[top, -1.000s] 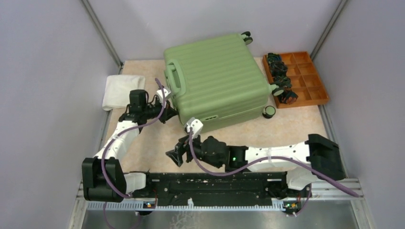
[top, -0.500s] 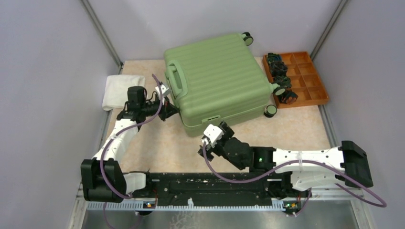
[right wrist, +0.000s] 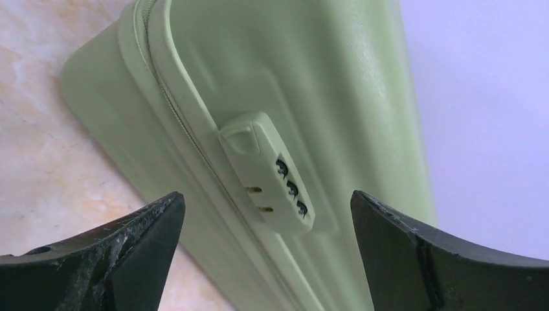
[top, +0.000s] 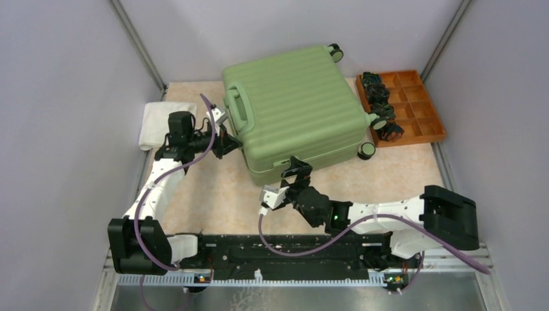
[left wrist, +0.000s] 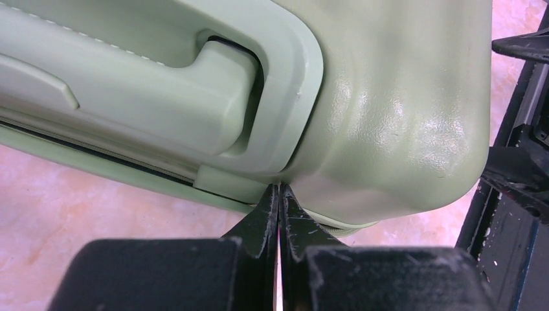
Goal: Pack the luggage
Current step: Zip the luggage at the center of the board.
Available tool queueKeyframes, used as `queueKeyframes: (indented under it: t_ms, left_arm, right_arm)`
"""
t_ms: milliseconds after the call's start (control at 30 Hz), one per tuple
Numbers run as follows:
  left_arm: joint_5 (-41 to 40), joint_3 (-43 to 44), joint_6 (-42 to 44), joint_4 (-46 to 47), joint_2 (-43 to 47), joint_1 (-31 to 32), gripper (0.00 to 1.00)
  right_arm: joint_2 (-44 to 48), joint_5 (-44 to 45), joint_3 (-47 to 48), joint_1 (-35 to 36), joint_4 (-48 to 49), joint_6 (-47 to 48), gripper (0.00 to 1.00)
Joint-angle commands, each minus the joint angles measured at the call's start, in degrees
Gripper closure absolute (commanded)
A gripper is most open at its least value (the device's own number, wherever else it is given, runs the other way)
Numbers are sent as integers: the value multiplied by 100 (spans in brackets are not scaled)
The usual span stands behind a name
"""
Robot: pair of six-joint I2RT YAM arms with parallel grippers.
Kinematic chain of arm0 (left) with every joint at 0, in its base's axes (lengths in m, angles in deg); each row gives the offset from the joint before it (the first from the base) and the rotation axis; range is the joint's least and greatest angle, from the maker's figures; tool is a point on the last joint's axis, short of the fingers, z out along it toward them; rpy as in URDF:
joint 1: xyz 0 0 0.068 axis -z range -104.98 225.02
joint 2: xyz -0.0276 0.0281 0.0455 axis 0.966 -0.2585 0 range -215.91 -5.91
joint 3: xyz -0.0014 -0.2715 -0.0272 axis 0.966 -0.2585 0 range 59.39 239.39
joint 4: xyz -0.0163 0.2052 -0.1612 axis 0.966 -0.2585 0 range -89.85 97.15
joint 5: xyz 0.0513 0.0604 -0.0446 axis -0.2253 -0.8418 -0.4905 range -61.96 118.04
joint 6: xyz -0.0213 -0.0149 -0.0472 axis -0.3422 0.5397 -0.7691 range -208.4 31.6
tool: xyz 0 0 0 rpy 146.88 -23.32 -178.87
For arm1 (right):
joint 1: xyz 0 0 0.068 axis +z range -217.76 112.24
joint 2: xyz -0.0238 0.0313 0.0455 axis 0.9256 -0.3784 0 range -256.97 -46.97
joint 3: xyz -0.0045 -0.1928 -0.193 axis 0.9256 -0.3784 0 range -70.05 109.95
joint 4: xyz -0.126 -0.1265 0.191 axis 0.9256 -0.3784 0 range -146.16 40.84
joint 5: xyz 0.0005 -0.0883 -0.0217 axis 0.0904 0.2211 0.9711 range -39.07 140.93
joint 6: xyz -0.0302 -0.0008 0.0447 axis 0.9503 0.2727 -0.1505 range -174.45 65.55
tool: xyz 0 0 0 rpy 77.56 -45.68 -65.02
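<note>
While the luggage [top: 294,107] lay shut and flat on the far middle of the table [top: 213,194], with its wheels at the right and far corners, I had my left pincer [left wrist: 279,194] at its left near corner. That pincer's fingers were pressed tight together. Their tips touched the shell's edge just under the base of the green handle [left wrist: 129,97], and I could not tell whether anything was pinched between them. My right pincer [right wrist: 265,207] stood spread wide before the near side, holding nothing. The combination lock [right wrist: 265,172] beside the zip seam showed between its fingers, apart from both. An orange tray [top: 421,116] sat just right of the luggage with dark things [top: 379,97] in its left compartments. A folded white cloth [top: 165,123] lay at the far left.
</note>
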Motion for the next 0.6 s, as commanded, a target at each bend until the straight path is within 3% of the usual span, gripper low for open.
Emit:
queueKeyframes:
  t_ms: [0, 100, 233, 300, 433, 567]
  left_arm:
    - [204, 288, 111, 225, 125, 44, 97]
    - [97, 308, 198, -59, 169, 35, 95]
    - [190, 246, 1150, -774, 250, 35, 56]
    - [125, 98, 1939, -1138, 362, 35, 42]
    - [-50, -729, 3646, -1242, 997, 44, 37]
    - [-43, -1951, 5236, -193, 2235, 44, 36]
  right_arm:
    - [-322, -239, 182, -156, 1357, 1356, 1]
    - [-637, -279, 209, -215, 1949, 1859, 2]
    - [-956, -335, 263, -313, 3017, 2271, 8]
    - [-1063, -370, 314, -373, 3466, 2434, 11]
    - [-1150, -475, 443, -445, 3889, 2523, 20]
    - [-1081, -540, 612, -475, 3945, 2359, 24]
